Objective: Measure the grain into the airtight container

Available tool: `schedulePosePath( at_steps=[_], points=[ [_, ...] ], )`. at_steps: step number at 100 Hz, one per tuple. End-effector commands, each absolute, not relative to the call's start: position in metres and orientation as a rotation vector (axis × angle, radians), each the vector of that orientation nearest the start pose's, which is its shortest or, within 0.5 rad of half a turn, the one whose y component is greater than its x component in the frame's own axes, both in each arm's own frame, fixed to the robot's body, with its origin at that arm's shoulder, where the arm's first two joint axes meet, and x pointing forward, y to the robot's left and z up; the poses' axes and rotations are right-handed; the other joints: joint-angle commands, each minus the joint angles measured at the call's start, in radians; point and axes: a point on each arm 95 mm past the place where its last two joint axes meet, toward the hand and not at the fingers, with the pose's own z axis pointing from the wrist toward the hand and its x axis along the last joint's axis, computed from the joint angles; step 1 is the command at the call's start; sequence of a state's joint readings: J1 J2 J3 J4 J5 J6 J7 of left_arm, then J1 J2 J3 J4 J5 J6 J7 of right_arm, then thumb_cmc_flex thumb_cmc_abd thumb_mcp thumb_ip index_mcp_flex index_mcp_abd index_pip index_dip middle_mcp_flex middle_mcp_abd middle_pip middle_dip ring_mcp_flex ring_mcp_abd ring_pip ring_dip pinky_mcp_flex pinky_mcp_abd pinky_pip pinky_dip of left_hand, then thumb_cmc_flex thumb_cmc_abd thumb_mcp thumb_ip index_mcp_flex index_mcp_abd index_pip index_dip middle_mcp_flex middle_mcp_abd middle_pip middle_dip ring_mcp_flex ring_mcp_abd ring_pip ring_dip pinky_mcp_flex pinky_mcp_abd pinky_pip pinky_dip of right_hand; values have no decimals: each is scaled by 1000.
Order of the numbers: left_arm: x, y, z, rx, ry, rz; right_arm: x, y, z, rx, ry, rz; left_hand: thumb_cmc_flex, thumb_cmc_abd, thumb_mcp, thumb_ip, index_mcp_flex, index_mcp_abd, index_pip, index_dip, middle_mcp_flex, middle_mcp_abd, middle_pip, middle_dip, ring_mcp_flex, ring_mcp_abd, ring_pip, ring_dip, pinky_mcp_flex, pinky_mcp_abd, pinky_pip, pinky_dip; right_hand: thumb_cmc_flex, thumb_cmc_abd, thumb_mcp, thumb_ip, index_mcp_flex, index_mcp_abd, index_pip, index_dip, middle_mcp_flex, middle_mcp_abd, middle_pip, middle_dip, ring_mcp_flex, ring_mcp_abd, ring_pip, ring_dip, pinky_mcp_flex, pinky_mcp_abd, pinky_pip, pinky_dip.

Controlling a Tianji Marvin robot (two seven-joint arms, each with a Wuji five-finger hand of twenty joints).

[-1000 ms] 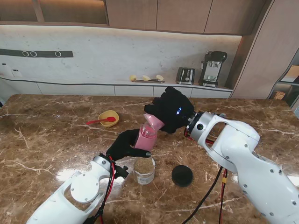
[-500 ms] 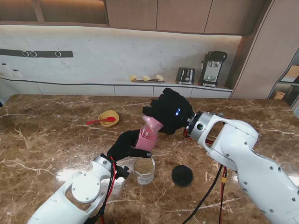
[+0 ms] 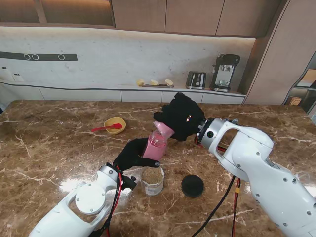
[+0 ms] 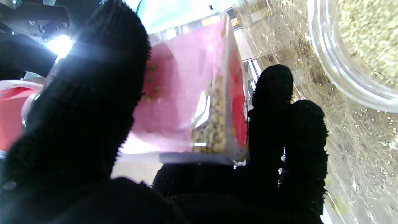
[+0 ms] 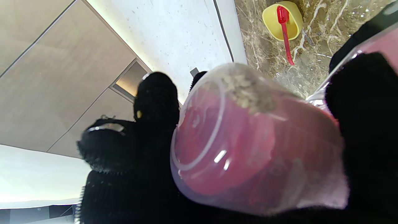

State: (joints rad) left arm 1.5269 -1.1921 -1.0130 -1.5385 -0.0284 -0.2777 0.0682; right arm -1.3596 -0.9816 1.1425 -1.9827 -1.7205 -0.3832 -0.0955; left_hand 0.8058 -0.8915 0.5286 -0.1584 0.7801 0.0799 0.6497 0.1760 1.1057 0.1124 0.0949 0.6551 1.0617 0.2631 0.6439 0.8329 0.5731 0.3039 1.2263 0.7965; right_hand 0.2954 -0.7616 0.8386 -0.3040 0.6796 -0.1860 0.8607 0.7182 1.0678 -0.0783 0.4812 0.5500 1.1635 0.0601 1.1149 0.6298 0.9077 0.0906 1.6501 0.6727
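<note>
My left hand is shut on a clear pink-tinted container, held upright above the table. In the left wrist view some grain lies inside this container, with my left hand wrapped around it. My right hand is shut on a pink measuring cup, tipped mouth-down onto the container's top. The right wrist view shows grain stuck inside the cup, gripped by my right hand. A glass jar partly filled with grain stands just nearer to me than the container.
A round black lid lies flat to the right of the jar. A yellow bowl with a red spoon sits farther away on the left. The jar's rim shows beside my left fingers. Brown marble table.
My right hand has shifted slightly with the measuring cup, staying tipped over the pink container. The left hand and the jar have stayed put.
</note>
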Motion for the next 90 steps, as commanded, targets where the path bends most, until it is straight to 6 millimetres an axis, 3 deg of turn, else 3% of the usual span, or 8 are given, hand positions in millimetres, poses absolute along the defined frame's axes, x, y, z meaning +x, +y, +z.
schedulePosePath(
  at_steps=[1, 90],
  points=[
    [379, -98, -328, -2013, 901, -2474, 382, 82, -151, -146, 1649, 1281, 192, 283, 200, 30, 204, -206, 259, 31, 107, -45, 108, 35, 46, -44, 50, 14, 15, -34, 42, 26, 133, 191, 210, 1, 71, -116, 11, -6, -3, -16, 1, 10, 65, -258, 77, 15, 24, -159, 75, 25],
    [380, -99, -327, -2037, 892, -2460, 377, 88, -146, -205, 1624, 1258, 189, 291, 199, 27, 194, -183, 249, 19, 103, -27, 104, 33, 62, -44, 79, 40, 33, -27, 61, 52, 155, 111, 228, 3, 69, -110, -19, -71, -16, -23, -1, 17, 51, -285, 106, 22, 10, -171, 78, 72]
  ],
)
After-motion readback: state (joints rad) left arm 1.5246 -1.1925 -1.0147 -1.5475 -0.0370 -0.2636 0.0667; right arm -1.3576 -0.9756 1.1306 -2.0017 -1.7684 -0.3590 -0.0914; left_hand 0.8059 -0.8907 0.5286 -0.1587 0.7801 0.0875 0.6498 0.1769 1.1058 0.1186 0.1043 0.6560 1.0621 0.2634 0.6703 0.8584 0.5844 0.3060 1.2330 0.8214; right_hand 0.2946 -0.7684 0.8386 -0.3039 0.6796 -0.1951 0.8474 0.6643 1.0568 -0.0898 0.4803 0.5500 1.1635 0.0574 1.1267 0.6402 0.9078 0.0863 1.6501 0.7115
